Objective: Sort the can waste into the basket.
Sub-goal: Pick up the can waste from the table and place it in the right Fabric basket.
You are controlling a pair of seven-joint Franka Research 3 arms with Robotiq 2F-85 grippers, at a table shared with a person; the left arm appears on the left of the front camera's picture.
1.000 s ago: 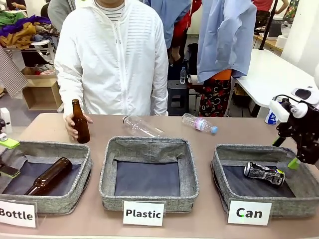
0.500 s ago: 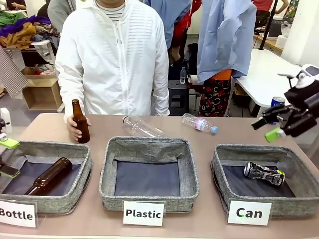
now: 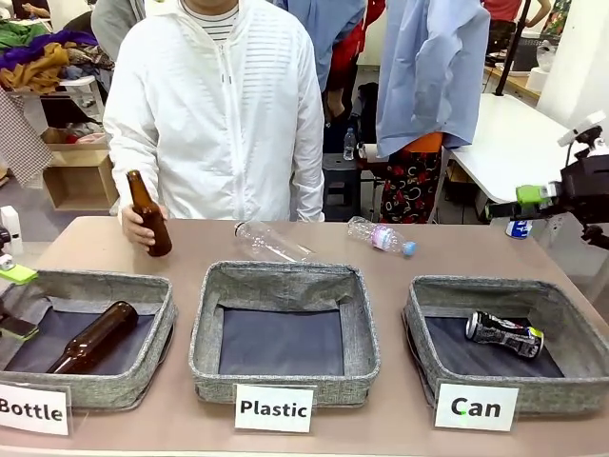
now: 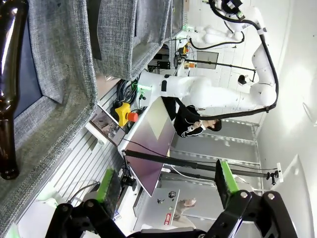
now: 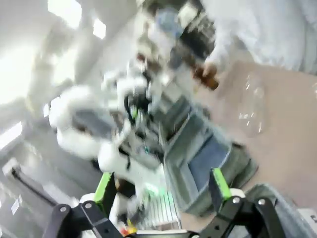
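Dark can point(image 3: 503, 333) lies on its side in the Can basket point(image 3: 481, 288), right of centre on the dark floor, dented. That basket sits at the table's point(image 3: 447, 252) near right corner, with the white "Can" card point(image 3: 476, 407) on its front wall.

Blue-and-white can point(image 3: 519, 228) is at the table's far right corner, outside the basket. It's small and partly hidden, so can't tell if it's upright.

Right gripper point(image 3: 519, 202) hangs in the air just above that can, turned sideways with a green pad point(image 3: 533, 195) facing the camera. It's not touching the can. The right wrist view is heavily motion-blurred, but the gripper's point(image 5: 161, 184) fingers are apart with nothing between them.

Left gripper point(image 3: 11, 300) is at the table's left edge, over the left wall of the Bottle basket point(image 3: 143, 286). In the left wrist view its point(image 4: 165, 179) fingers are spread wide and empty.

Bottle basket, near left corner: one brown glass bottle point(image 3: 95, 338) lies diagonally inside. Plastic basket point(image 3: 285, 276) sits between the other two at the near edge, only its dark floor showing.

Person's hand point(image 3: 136, 227) at the far left edge grips a second brown bottle point(image 3: 148, 213), tilted, neck up.

Two clear plastic bottles lie along the far edge: one point(image 3: 271, 241) behind the Plastic basket, one with a blue cap point(image 3: 381, 235) to its right.
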